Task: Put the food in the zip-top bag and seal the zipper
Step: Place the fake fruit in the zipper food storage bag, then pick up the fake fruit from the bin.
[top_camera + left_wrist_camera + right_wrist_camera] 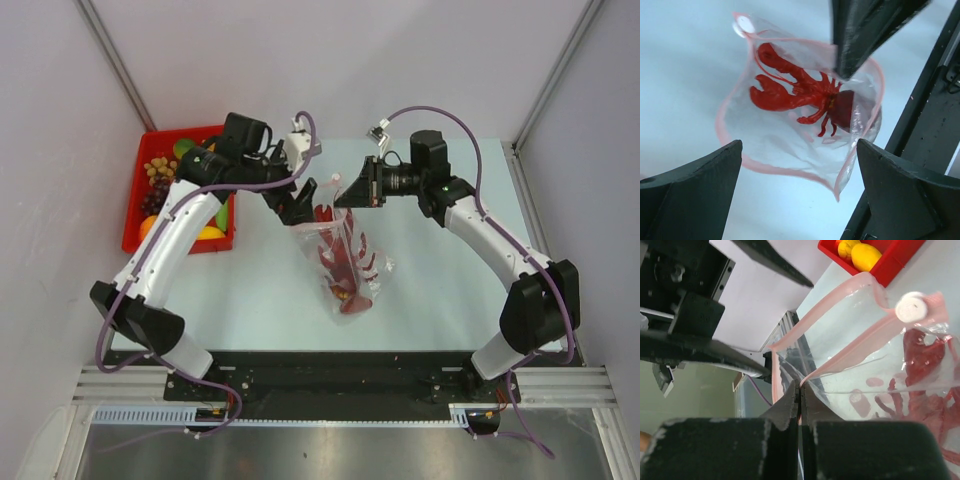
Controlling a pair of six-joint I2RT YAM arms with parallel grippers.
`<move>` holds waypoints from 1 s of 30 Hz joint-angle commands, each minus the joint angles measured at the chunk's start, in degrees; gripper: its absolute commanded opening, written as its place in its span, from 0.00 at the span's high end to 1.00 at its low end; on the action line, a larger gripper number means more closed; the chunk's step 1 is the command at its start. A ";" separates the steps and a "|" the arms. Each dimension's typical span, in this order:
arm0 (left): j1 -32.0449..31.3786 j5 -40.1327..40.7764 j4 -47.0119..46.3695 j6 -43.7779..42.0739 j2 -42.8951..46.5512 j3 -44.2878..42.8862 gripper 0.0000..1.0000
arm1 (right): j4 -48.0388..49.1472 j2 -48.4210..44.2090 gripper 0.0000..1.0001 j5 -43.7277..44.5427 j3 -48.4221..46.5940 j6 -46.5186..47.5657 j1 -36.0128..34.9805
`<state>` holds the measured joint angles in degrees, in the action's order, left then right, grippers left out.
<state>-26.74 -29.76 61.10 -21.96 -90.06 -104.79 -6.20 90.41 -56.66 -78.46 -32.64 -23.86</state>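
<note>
Tension first: our right pincer (800, 386), clamped on the clear dotted plastic bag (345, 262) mid-frame, mustn't slip; left pincer (799, 145) gapes empty.

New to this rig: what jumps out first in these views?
A red toy lobster sits inside the clear zip-top bag in the middle of the table, its mouth gaping. The right gripper pinches the bag's pink rim, while the left gripper hangs open above the mouth. Toy fruit lies in the red tray at far left.
</note>
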 commanded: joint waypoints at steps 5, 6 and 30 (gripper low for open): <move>21.18 -5.04 -2.03 2.02 1.65 2.82 0.00 | 1.36 -2.87 1.00 -1.87 -2.76 1.88 -0.49; 23.81 -4.70 -2.47 1.66 1.03 4.14 0.00 | 1.54 -2.87 1.00 -1.96 -2.76 1.97 -0.66; 39.58 16.05 -5.30 -38.85 -23.14 9.70 0.15 | 1.36 -1.55 1.00 -2.58 -2.76 1.62 -0.31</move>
<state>13.61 -13.58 54.11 -52.14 -110.59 -92.97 -6.35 90.30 -57.89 -78.46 -31.29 -24.29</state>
